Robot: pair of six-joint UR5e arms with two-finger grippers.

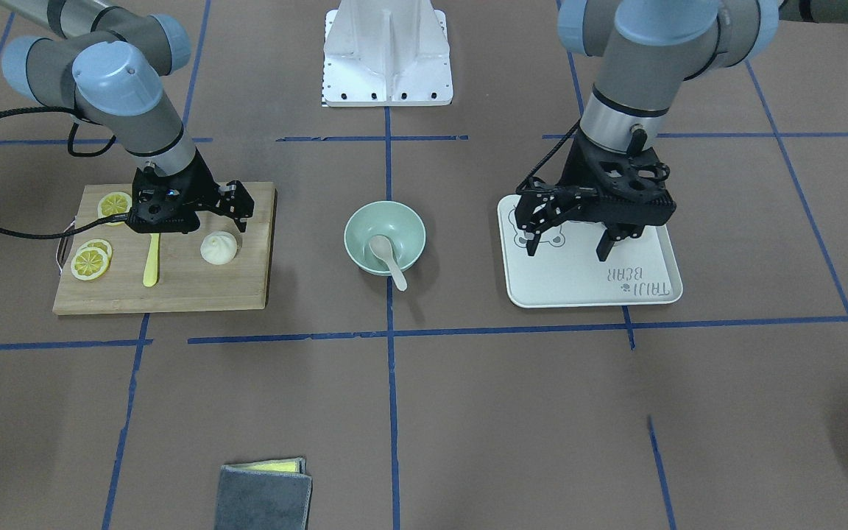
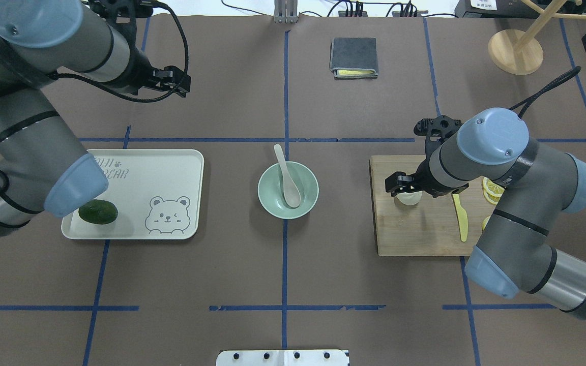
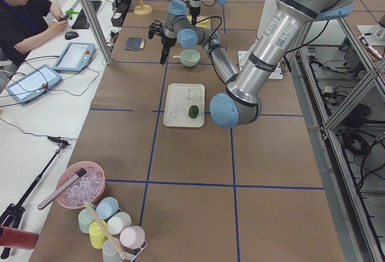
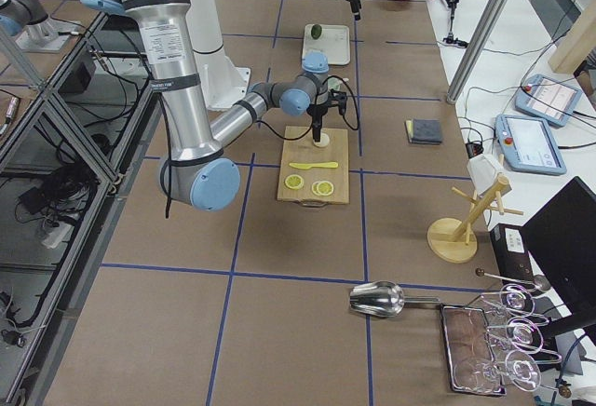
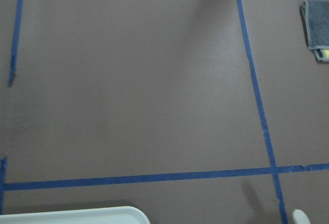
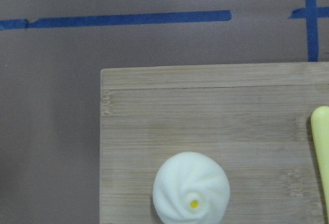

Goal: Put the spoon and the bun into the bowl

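The off-white spoon (image 1: pixel 383 252) lies in the mint-green bowl (image 1: pixel 358 221) at the table's middle, its handle over the rim; both also show in the overhead view, the spoon (image 2: pixel 288 180) and the bowl (image 2: pixel 268 201). The white pleated bun (image 1: pixel 218 248) sits on the wooden cutting board (image 1: pixel 188 294). My right gripper (image 1: pixel 238 213) hangs open just above and beside the bun (image 2: pixel 409 198), not touching it. The right wrist view shows the bun (image 6: pixel 191 188) low in the frame. My left gripper (image 1: pixel 567 250) is open and empty, raised over bare table beyond the white tray (image 1: pixel 652 291).
Lemon slices (image 1: pixel 91 261) and a yellow plastic knife (image 1: pixel 152 261) lie on the board. A dark green fruit (image 2: pixel 98 211) lies on the tray. A folded grey cloth (image 2: pixel 353 57) lies at the far side. A wooden stand (image 2: pixel 516 51) is far right.
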